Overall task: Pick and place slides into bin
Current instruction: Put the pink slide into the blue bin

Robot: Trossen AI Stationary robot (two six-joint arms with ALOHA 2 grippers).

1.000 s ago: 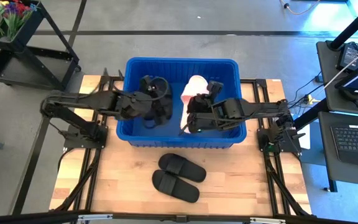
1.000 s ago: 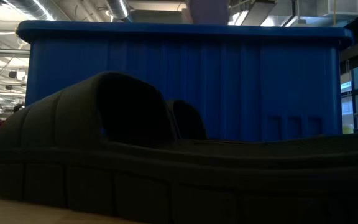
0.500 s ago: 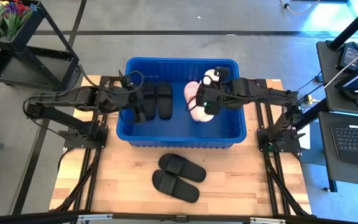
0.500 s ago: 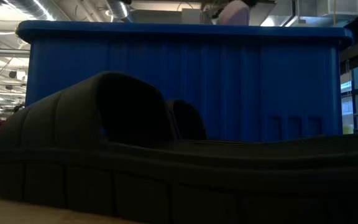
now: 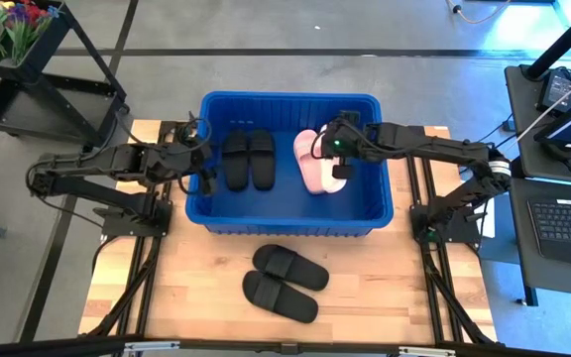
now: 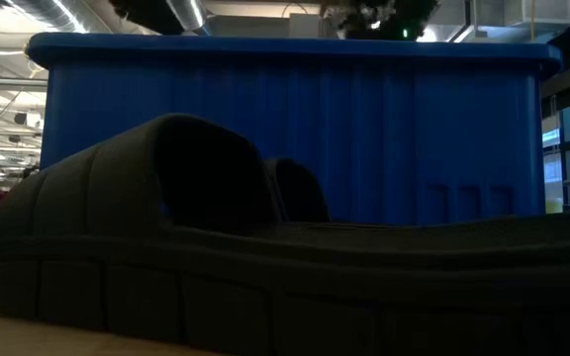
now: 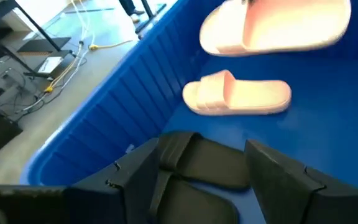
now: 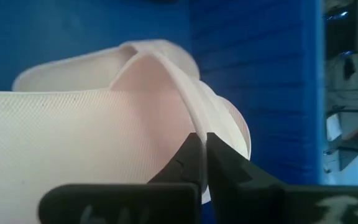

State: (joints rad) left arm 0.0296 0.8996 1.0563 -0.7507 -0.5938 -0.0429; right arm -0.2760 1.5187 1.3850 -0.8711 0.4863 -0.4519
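The blue bin stands at the table's far middle. A black pair of slides lies on its floor at the left. One pale pink slide lies on the floor at the right. My right gripper is shut on the second pink slide beside it. My left gripper is open and empty at the bin's left wall, with its fingers over the black pair. Another black pair lies on the table in front of the bin. My right gripper pinches the edge of the pink slide's wide strap between its two fingers, in a single layer. The fingers come from the table's right side, slanting down into the bin. In the left wrist view the slide sits above the other pink one.
The bin's near wall rises right behind the black slide on the table, which fills the low view. Bare wood lies to the left and right of that pair. A cart with flowers and desks stand off the table.
My left gripper has drawn back from the bin's middle toward the table's left edge, and the black pair now lies flat on the bin floor apart from it. My right gripper has stayed in the bin's right half, carrying the pink slide beside its mate.
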